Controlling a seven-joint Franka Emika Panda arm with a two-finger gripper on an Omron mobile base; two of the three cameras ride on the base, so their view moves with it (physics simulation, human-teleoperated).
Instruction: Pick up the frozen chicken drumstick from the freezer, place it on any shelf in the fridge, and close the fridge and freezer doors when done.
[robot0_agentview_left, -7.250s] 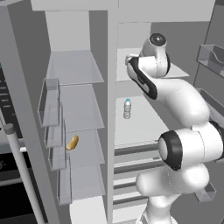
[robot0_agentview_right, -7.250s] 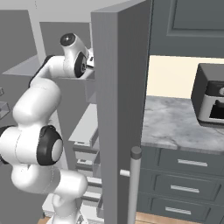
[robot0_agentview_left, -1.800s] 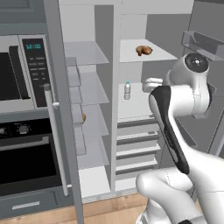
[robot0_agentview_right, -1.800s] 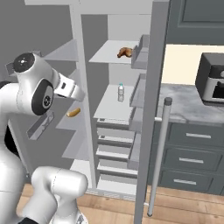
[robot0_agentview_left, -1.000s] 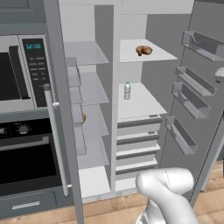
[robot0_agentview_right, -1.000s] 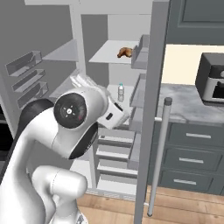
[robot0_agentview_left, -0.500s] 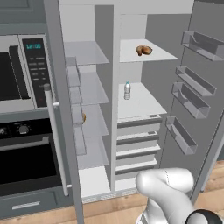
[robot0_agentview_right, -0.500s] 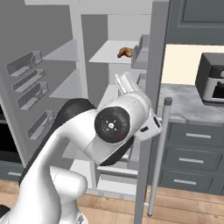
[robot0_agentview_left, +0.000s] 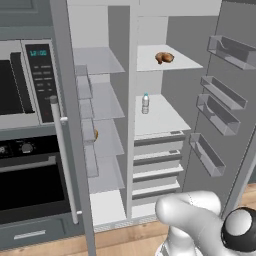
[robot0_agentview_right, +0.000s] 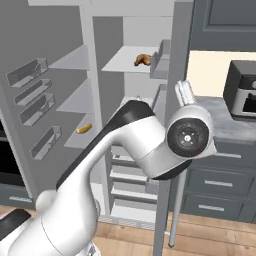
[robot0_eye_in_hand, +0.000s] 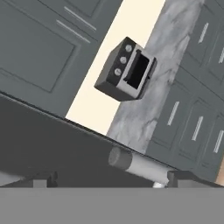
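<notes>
The freezer (robot0_agentview_left: 107, 130) stood left of the fridge (robot0_agentview_left: 160, 125), both doors open. A bread roll (robot0_agentview_right: 84, 128) lay on a middle freezer shelf. In the fridge, a bottle (robot0_agentview_left: 145, 103) stood one shelf below some food (robot0_agentview_left: 164, 58) (top shelf). A toaster oven (robot0_eye_in_hand: 127, 70) sat on the counter (robot0_eye_in_hand: 146, 105) further right.

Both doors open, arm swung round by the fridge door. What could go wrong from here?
1. The gripper is open and empty, close to the fridge door handle; it may bump it.
2. The drumstick now lies on the top fridge shelf, behind the arm's swing.
3. The water bottle stands upright on a fridge shelf; a careless placement could topple it.
</notes>
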